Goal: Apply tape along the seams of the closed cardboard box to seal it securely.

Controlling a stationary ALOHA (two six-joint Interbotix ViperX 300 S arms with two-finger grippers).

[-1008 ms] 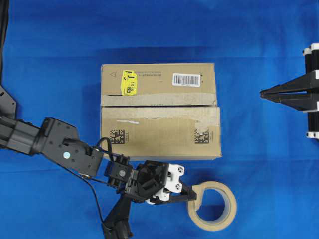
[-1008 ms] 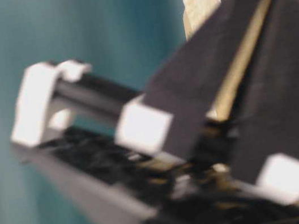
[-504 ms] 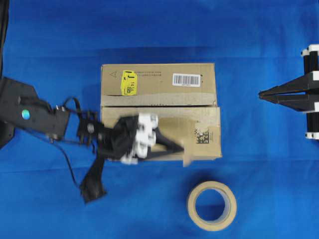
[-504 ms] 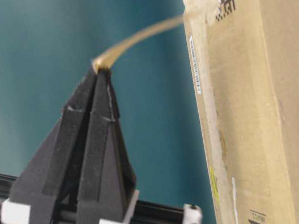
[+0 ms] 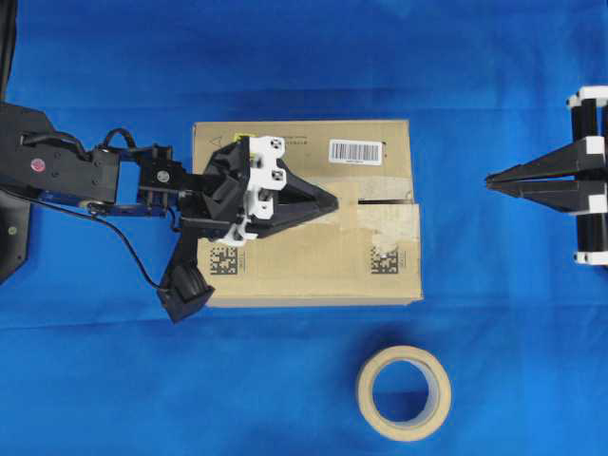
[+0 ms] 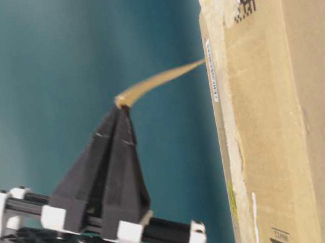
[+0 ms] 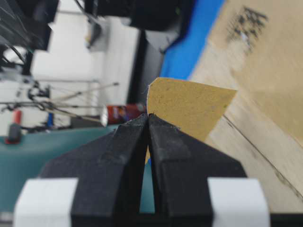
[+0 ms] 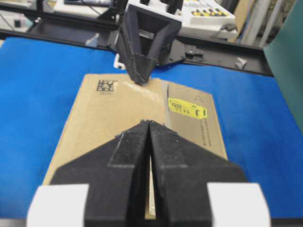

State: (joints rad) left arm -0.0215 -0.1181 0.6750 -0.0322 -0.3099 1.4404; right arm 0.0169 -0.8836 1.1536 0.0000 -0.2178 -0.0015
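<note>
The left gripper (image 5: 332, 202) is pinched closed on one end of the tape (image 7: 189, 106), above the middle of the cardboard box (image 5: 313, 261). The arm covers the left part of the seams (image 5: 385, 202) and most of the yellow sticker. The right gripper (image 5: 492, 178) hangs closed and empty, well apart from the box. The tape roll (image 5: 404, 392) lies on the blue cloth (image 5: 95, 380) near the box.

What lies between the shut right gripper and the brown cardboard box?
Only bare blue cloth separates the right gripper from the brown cardboard box, seen in the overhead view.
</note>
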